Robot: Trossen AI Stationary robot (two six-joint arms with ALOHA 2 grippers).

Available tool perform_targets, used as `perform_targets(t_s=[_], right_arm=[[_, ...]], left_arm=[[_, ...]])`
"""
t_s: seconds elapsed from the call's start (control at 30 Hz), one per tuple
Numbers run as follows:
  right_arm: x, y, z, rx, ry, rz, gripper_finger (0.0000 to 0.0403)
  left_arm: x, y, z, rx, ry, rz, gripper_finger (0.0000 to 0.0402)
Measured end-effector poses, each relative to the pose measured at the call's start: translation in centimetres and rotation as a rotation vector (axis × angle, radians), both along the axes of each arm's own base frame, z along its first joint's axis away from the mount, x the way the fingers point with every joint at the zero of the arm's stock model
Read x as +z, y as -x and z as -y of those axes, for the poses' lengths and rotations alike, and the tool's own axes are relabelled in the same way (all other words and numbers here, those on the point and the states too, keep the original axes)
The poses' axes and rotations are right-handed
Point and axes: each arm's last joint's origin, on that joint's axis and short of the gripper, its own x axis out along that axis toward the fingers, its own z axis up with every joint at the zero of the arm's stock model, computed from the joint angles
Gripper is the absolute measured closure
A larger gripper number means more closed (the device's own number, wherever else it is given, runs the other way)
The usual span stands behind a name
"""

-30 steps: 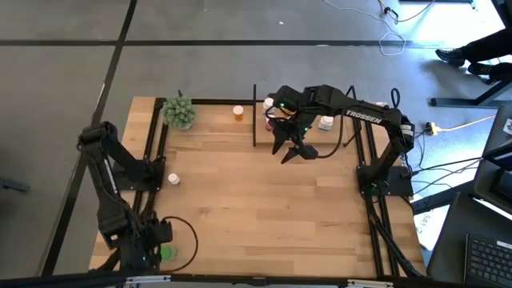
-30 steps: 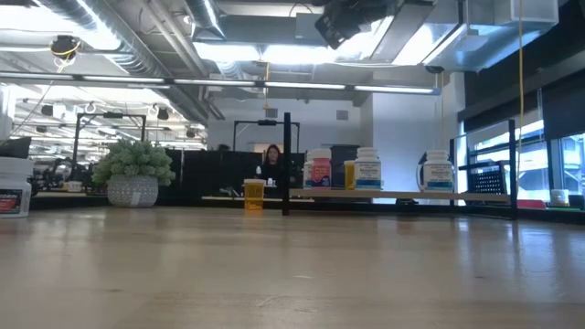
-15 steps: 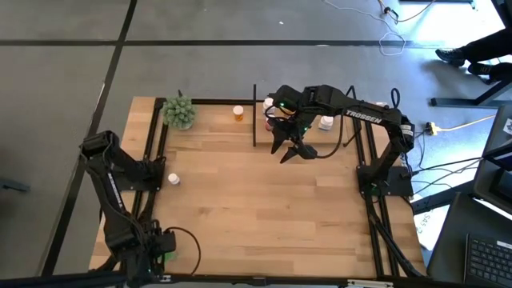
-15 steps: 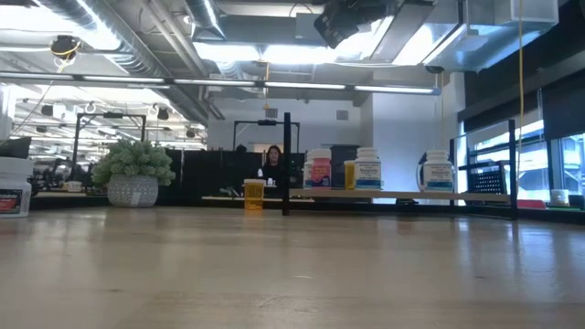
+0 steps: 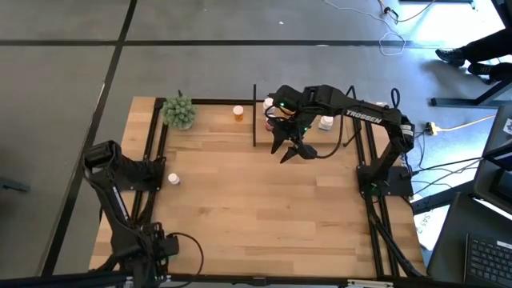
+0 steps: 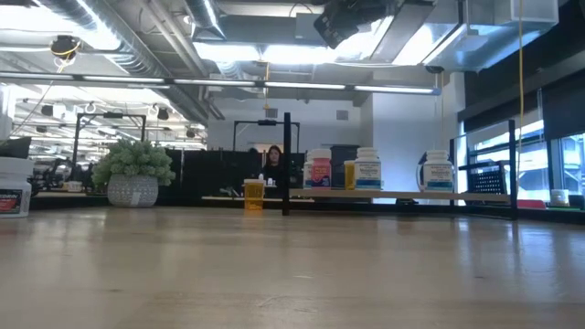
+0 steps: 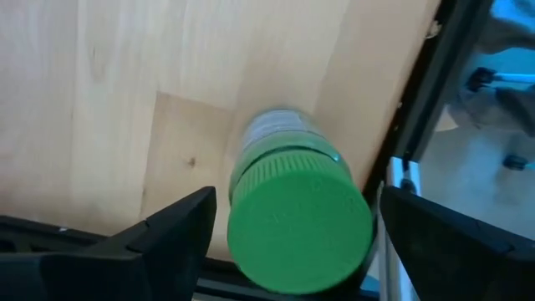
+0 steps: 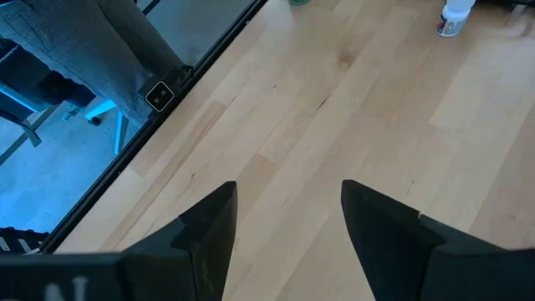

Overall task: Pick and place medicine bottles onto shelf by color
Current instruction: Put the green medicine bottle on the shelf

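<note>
1. Progress is judged partial: several medicine bottles are already stood on the shelf (image 6: 402,194) in the low view, a pink-red one (image 6: 318,170), a small orange one (image 6: 349,175) and two white ones (image 6: 368,168) (image 6: 437,170).
2. Off the shelf, an orange bottle (image 5: 238,113) is seen just beyond its black post, a white bottle (image 5: 173,179) lies well apart from both pincers, and a green bottle (image 7: 294,209) remains at the near left corner of the table.
3. The left pincer (image 7: 284,230) is held spread, one finger to each side of the green bottle's cap, not yet clenched on it.
4. The right pincer (image 5: 291,151) is kept released and empty over bare table, just beside the shelf.
5. "TROSSEN" is read on the right arm (image 5: 364,116); the bottle labels are too small to be read.
</note>
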Motion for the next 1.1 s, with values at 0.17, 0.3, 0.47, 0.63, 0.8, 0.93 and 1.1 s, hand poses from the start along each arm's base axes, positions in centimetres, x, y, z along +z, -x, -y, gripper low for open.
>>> perform_targets(t_s=[0.17,0.3,0.47,0.63,0.8,0.93,1.1], right_arm=[[0.00,0.00,0.00,0.000,0.000,0.000,0.0185],[0.00,0.00,0.00,0.000,0.000,0.000,0.0185],[0.00,0.00,0.00,0.000,0.000,0.000,0.0185],[0.00,0.00,0.00,0.000,0.000,0.000,0.0185],[-0.01,0.00,0.00,0.000,0.000,0.000,0.0185],[0.00,0.00,-0.01,0.000,0.000,0.000,0.0185],[0.00,0.00,0.00,0.000,0.000,0.000,0.0185]], left_arm=[[-0.94,-0.06,0.09,-0.022,-0.053,-0.017,0.0068],[-1.02,0.04,-0.12,-0.024,-0.079,-0.027,0.0070],[-1.02,0.09,-0.12,-0.001,-0.077,-0.028,0.0068],[-1.02,0.08,-0.12,0.002,-0.078,-0.027,0.0069],[-1.04,0.16,-0.29,0.017,-0.094,-0.036,0.0072],[-1.06,0.20,-0.39,0.026,-0.103,-0.041,0.0072],[-1.06,0.08,-0.45,0.031,-0.103,-0.042,0.0073]])
